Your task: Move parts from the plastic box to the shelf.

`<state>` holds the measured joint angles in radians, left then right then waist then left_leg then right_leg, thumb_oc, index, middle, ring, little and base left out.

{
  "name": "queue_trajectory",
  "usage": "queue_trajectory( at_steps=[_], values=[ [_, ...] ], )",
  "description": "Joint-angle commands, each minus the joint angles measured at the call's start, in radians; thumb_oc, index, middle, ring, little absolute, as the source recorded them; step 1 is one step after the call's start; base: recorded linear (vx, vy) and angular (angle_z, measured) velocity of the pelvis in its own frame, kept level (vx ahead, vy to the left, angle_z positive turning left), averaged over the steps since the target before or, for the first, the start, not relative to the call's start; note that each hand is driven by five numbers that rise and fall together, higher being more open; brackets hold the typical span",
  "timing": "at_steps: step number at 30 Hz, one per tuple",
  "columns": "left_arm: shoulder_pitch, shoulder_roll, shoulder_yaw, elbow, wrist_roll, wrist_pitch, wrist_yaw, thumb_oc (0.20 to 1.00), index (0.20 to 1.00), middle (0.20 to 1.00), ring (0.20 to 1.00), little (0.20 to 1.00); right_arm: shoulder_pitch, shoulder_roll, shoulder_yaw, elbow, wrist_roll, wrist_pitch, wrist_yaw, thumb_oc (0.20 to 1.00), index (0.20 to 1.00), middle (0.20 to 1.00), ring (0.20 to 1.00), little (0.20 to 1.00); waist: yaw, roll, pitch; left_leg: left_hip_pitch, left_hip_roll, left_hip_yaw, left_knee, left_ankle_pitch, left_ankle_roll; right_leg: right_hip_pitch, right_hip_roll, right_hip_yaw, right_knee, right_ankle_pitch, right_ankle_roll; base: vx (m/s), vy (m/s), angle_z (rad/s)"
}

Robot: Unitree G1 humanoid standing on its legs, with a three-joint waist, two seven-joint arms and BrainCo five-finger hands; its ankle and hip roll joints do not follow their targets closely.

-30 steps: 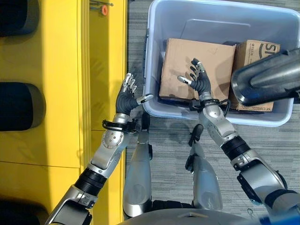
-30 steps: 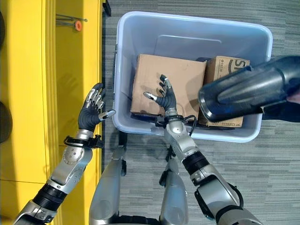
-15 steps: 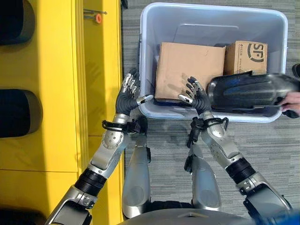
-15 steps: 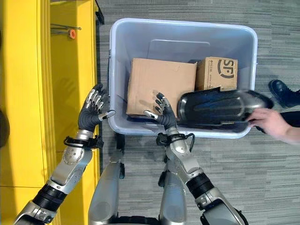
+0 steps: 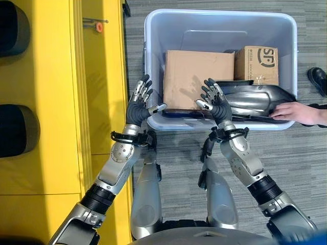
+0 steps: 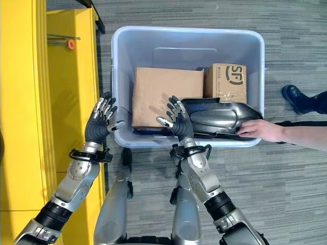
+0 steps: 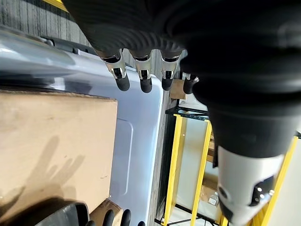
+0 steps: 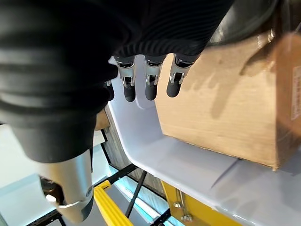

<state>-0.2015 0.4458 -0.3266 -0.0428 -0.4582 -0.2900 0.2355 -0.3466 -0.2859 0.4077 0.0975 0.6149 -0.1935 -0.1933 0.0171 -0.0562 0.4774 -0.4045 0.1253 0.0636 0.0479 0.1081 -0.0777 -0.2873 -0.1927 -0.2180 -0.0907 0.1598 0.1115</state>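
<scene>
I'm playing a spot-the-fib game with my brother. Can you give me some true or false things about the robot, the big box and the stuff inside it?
1. Two cardboard boxes sit in the plastic box. True: a large cardboard box and a small cardboard box beside it.
2. The right hand grips the large box. False: its fingers are spread open above the near rim, holding nothing.
3. A person's hand rests on the dark part lying in the plastic box. True.
4. The left hand is inside the plastic box. False: it is open outside the wall, next to the yellow shelf.
5. The plastic box is red. False: it is pale blue-grey.
</scene>
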Motion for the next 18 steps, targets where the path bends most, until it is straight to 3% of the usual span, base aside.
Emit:
queue_trajectory(
  at_steps=[1,18],
  values=[
    [0.041,0.029,0.026,-0.02,0.016,-0.039,-0.035,1.0,1.0,1.0,1.0,1.0,0.04,0.017,0.0,-0.056,0.023,-0.063,0.029,1.0,1.0,1.0,1.0,1.0,-0.005,-0.016,-0.114,0.012,0.038,0.004,0.011,-0.039,-0.008,0.018,-0.053,0.076,0.003,-0.067,0.043,0.0,-0.009,-0.16],
    [0.061,0.039,0.016,-0.009,0.009,-0.029,-0.073,1.0,1.0,1.0,1.0,1.0,0.088,0.001,0.005,-0.109,0.057,-0.059,0.068,1.0,1.0,1.0,1.0,1.0,-0.025,-0.014,-0.15,0.063,0.052,0.023,0.017,-0.05,-0.013,0.046,-0.046,0.094,0.005,-0.072,0.04,0.0,-0.008,-0.05]
  ],
)
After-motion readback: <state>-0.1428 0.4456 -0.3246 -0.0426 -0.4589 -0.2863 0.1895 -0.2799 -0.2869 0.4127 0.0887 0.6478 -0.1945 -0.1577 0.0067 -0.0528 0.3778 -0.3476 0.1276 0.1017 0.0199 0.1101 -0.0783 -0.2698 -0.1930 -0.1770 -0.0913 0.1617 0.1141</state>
